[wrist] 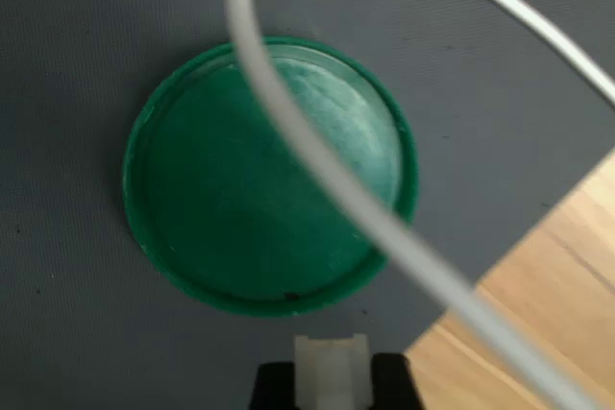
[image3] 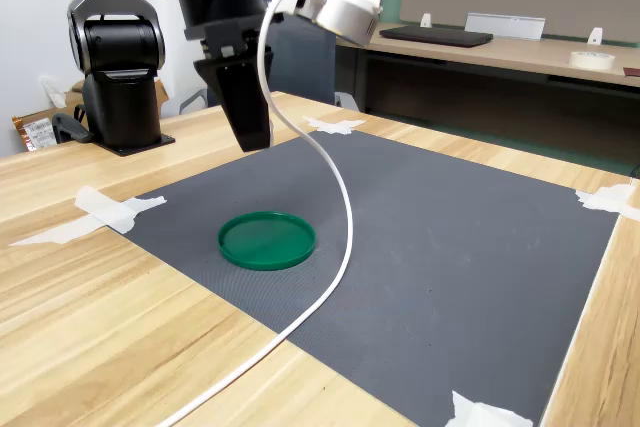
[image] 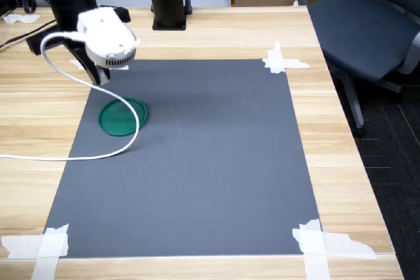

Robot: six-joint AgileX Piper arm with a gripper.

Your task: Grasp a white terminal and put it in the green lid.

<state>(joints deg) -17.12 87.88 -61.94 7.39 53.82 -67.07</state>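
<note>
Hanging above the dark grey mat (image: 197,162), the gripper (image3: 250,137) points down over the mat's far corner at the first exterior view's left, with clear air between its tips and the surface. In the wrist view its black fingers (wrist: 389,381) are pressed against the two sides of the white terminal (wrist: 331,372), a tiny white plastic block with a notched upper edge, so the jaws are clamped on it and it is carried off the mat. The terminal can be made out as a pale piece between the fingertips in the first exterior view.

The green lid (image: 123,117) lies flat on the mat, rim up, near the mat's edge at the first exterior view's left and toward the far corner; a strip of bare mat separates it from that edge. Seen from the wrist, the lid (wrist: 269,175) sits just ahead of the held terminal, apart from it, and its inside is bare.

A white cable (image: 98,155) loops down from the white camera housing (image: 108,40) on the arm, crosses over the lid's side (whether it touches the rim I cannot tell) and trails off over the mat's edge onto the wooden table (image: 348,181). The rest of the mat, out to its near edge and the edge at the first exterior view's right, is open. White tape (image: 282,62) holds the mat's corners. A grey office chair (image: 367,24) stands beyond the table's edge at the first exterior view's right.
</note>
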